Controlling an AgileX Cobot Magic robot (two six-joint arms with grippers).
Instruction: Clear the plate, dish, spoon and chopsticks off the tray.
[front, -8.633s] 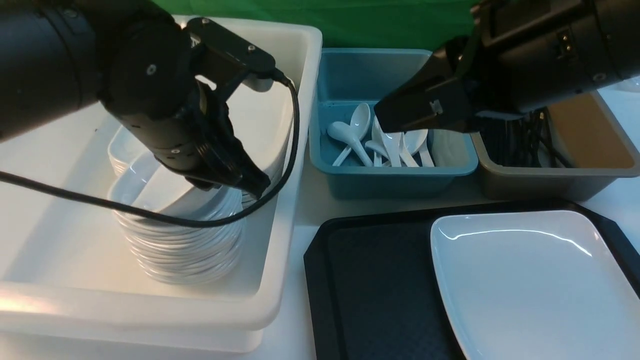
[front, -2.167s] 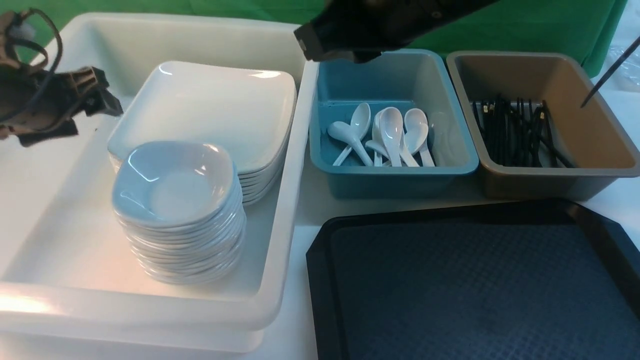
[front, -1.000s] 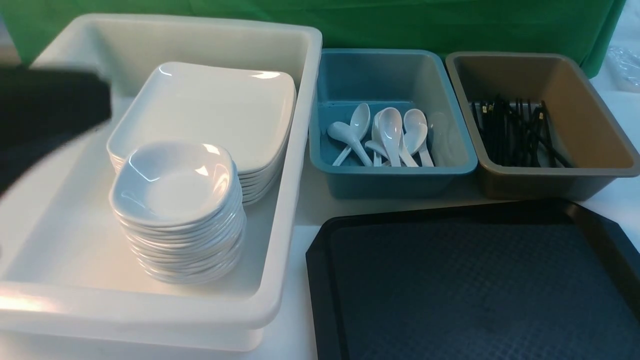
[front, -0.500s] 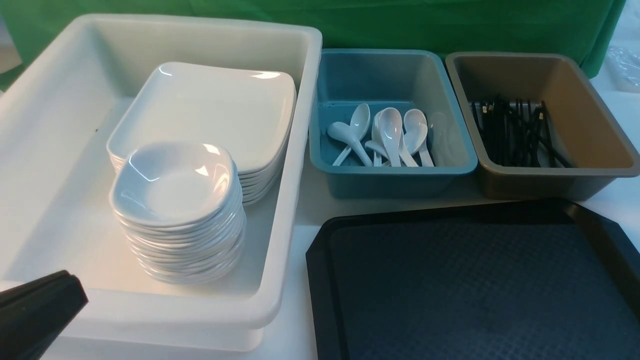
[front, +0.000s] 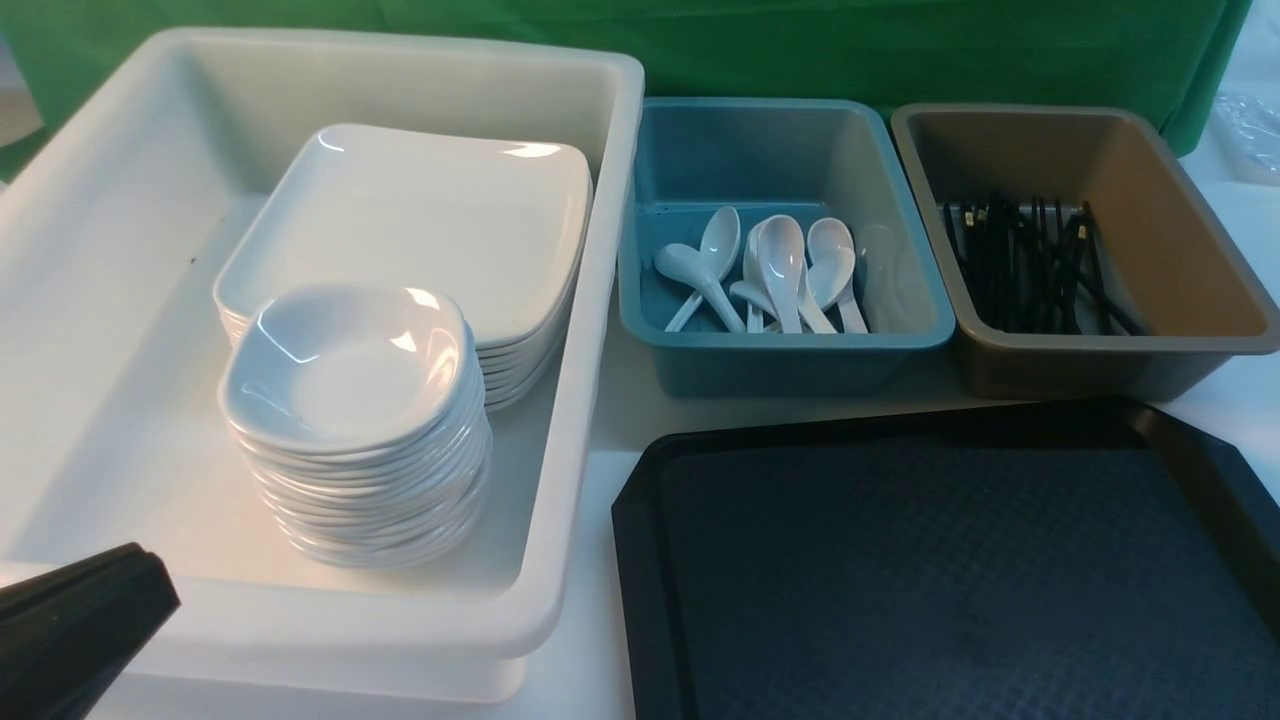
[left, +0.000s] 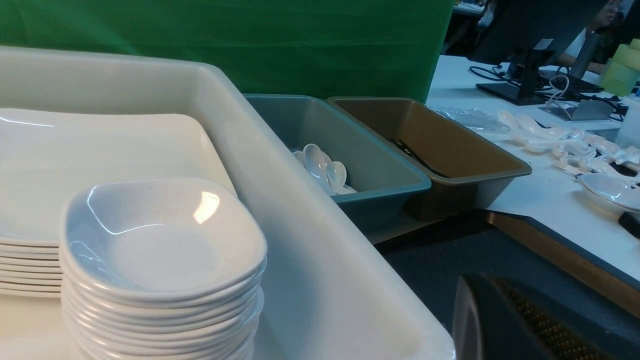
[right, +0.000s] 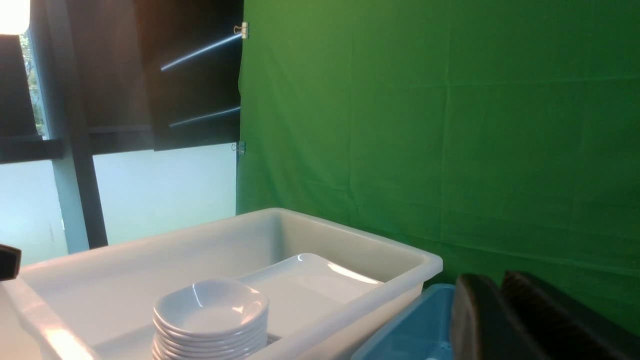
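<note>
L hand is sitting low at the near corner of the white tub, holding nothing visible; can't tell if wide or narrow. R hand is showing in its wrist cam only, fingers slightly apart, nothing btwn them. Since a few secs ago both arms have pulled back, the R one out of the front view. The plate is lying atop the plate stack in the tub, behind the dish; spoon in the blue bin, chopsticks in the brown bin (can't pick out which). The tray is sitting bare on the counter, so the job's looking done.
</note>
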